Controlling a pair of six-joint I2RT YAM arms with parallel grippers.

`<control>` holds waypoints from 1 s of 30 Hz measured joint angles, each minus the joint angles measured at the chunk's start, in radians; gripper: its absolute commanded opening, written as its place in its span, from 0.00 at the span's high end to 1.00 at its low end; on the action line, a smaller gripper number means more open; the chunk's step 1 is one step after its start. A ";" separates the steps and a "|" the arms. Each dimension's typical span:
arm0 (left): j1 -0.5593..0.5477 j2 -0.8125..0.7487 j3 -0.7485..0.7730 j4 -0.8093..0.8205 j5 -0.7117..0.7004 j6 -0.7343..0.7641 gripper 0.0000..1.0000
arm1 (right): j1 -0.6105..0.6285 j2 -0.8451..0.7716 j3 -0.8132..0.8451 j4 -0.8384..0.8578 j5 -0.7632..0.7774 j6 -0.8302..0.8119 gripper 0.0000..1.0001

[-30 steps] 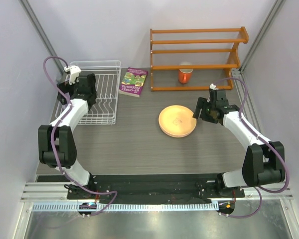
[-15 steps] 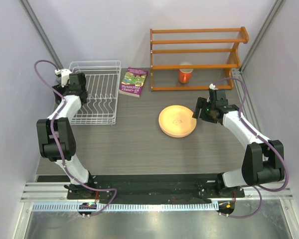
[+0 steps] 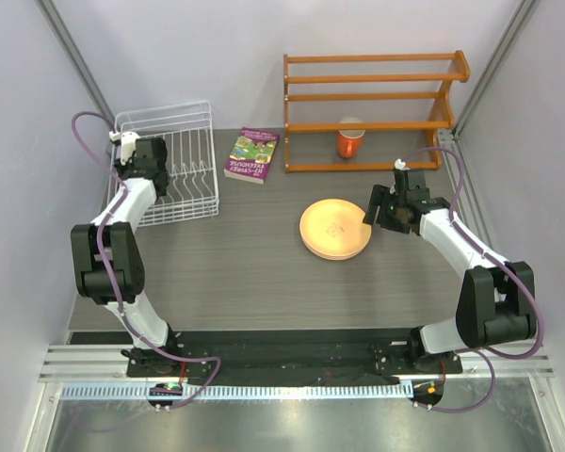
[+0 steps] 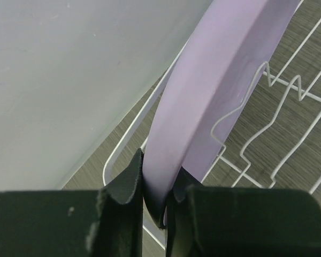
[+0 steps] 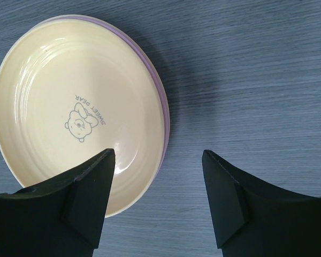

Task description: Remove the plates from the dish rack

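In the left wrist view, my left gripper (image 4: 156, 176) is shut on the rim of a lavender plate (image 4: 214, 80) that stands on edge in the white wire dish rack (image 3: 166, 107). From above, the left gripper (image 3: 137, 166) sits at the rack's left side and hides that plate. A cream-yellow plate (image 5: 69, 107) with a bear print lies on top of a stack (image 3: 334, 229) at mid table, with a purple rim (image 5: 150, 69) showing beneath it. My right gripper (image 5: 158, 155) hangs open over the stack's right edge, holding nothing.
A book (image 3: 252, 154) lies right of the rack. An orange wooden shelf (image 3: 372, 94) stands at the back with an orange mug (image 3: 349, 141) on its lowest level. The left wall runs close beside the rack.
My left gripper moved to the rack's left side and closed on the lavender plate's rim. The rack shifted and now looks skewed. The right arm barely moved.
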 measured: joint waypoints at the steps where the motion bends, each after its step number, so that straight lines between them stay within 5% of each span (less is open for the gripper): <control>1: 0.001 0.000 0.002 0.001 -0.008 -0.003 1.00 | 0.000 0.000 -0.001 0.000 0.000 0.000 0.28; 17: 0.002 -0.025 0.002 0.023 -0.107 0.037 1.00 | 0.000 0.000 -0.010 0.000 -0.001 0.000 0.28; 30: -0.020 -0.217 0.014 0.034 -0.158 0.084 1.00 | 0.000 -0.007 -0.024 -0.001 0.000 0.000 0.28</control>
